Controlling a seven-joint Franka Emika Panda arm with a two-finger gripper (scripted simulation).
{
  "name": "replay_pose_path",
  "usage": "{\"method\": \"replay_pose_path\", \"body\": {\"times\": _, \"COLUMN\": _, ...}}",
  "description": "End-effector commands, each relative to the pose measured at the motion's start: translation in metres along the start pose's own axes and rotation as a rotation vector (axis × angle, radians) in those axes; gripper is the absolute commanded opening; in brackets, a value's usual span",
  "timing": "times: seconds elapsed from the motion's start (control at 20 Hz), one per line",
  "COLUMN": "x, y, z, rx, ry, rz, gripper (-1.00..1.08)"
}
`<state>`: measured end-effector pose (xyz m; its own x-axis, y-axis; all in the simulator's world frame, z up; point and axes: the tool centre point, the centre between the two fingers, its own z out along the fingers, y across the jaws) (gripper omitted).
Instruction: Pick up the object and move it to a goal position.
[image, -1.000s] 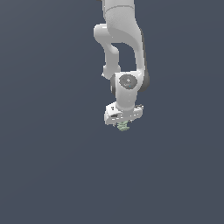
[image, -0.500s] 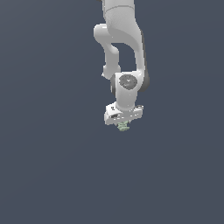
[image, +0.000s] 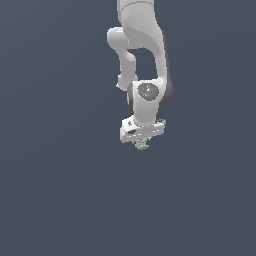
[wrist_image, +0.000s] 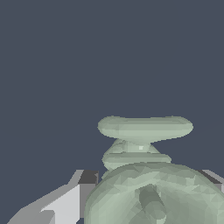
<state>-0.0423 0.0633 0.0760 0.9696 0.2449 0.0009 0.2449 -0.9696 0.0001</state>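
Observation:
The object (image: 142, 145) is a tiny pale mint-green lumpy item. In the exterior view it sits right under the white arm's hand, near the middle of the picture. My gripper (image: 141, 143) points down and is shut on it; the fingers are mostly hidden behind the hand. In the wrist view the object (wrist_image: 148, 175) fills the near part of the picture, with a flat disc at its far end, and a grey finger (wrist_image: 65, 203) shows on each side of it.
A plain dark grey-blue surface (image: 60, 200) lies all around. The white arm (image: 142, 55) reaches down from the exterior view's top.

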Motion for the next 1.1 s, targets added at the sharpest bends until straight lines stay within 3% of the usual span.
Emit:
{"method": "replay_pose_path", "body": {"times": 0.0, "x": 0.006, "y": -0.001, "z": -0.010, "rx": 0.000, "ry": 0.001, "rz": 0.000, "gripper": -1.00}}
{"method": "replay_pose_path", "body": {"times": 1.05, "x": 0.099, "y": -0.010, "z": -0.157, "rx": 0.001, "ry": 0.000, "rz": 0.000, "gripper": -1.00}}
